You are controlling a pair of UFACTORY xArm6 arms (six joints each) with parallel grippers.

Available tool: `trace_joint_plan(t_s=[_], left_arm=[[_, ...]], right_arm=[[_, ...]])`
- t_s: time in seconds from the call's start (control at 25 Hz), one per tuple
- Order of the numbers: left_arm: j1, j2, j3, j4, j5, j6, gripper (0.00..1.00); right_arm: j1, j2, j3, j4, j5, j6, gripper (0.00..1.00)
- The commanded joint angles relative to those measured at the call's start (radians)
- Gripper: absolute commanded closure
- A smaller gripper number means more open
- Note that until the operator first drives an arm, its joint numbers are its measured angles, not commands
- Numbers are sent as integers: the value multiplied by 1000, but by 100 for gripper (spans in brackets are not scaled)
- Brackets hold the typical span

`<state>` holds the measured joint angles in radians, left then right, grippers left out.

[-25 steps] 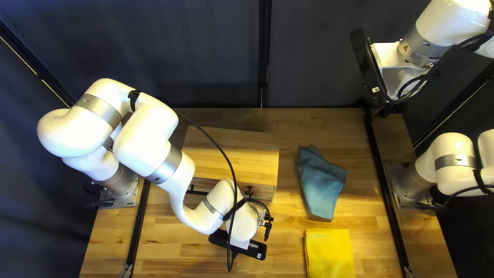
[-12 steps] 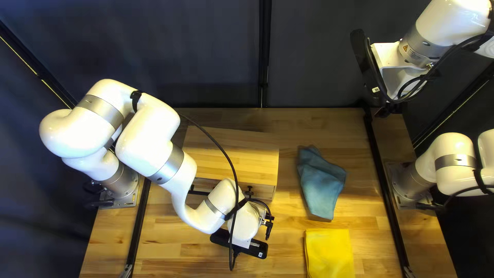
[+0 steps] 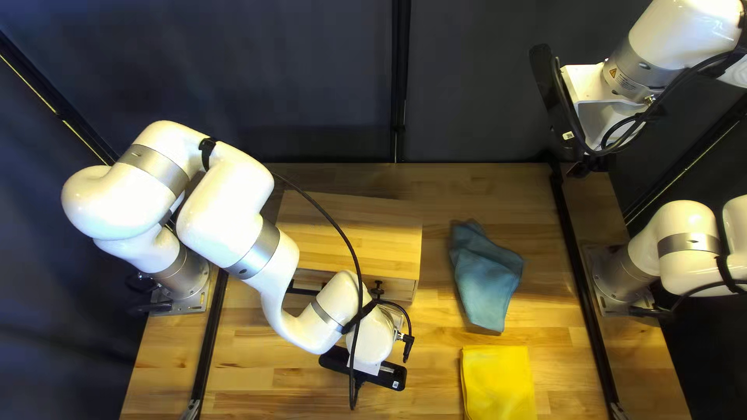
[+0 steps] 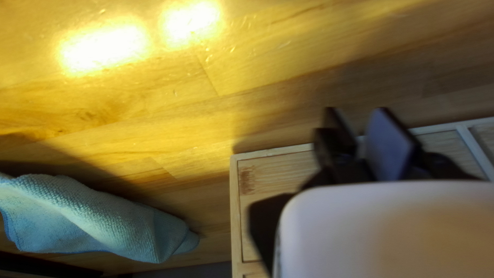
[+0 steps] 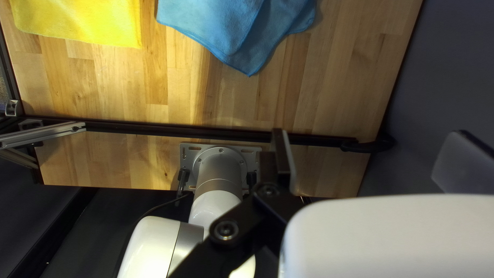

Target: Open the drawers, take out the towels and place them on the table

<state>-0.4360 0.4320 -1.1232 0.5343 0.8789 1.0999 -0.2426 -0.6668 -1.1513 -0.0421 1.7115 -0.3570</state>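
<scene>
A wooden drawer box (image 3: 356, 233) stands left of the table's middle, with its front (image 4: 270, 181) facing the near edge. My left gripper (image 4: 361, 135) is pressed up to that front. Its fingers are drawn close with only a thin gap, at the black knob (image 3: 378, 287). The knob itself is hidden in the left wrist view. A blue towel (image 3: 484, 277) lies crumpled on the table right of the box. A folded yellow towel (image 3: 497, 379) lies at the near edge. My right gripper (image 5: 372, 162) is raised high at the right, open and empty.
The bare wooden table (image 3: 525, 192) stretches behind and to the right of the blue towel. My right arm's base (image 3: 624, 280) is bolted at the right edge beyond a black rail (image 3: 575, 262). A dark curtain hangs behind the far edge.
My left arm's wrist has edged slightly toward the drawer front. The towels, the drawer box and my right arm have not moved.
</scene>
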Motion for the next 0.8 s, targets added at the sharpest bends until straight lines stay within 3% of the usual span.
trace_joint_plan(t_s=[0.04,0.2,0.24,0.28,0.32,0.8], left_arm=[[-29,-10,-1,-16,22,-14,100],[-74,-11,-22,-42,57,-19,100],[-85,-8,-31,-50,64,-19,70],[-90,-4,-38,-54,68,-19,17],[-96,0,-44,-60,72,-20,0],[-50,27,-78,-71,78,-2,0]], right_arm=[[0,0,0,0,0,0,0],[0,0,0,0,0,0,0],[0,0,0,0,0,0,0],[0,0,0,0,0,0,0],[0,0,0,0,0,0,0],[0,0,0,0,0,0,0]])
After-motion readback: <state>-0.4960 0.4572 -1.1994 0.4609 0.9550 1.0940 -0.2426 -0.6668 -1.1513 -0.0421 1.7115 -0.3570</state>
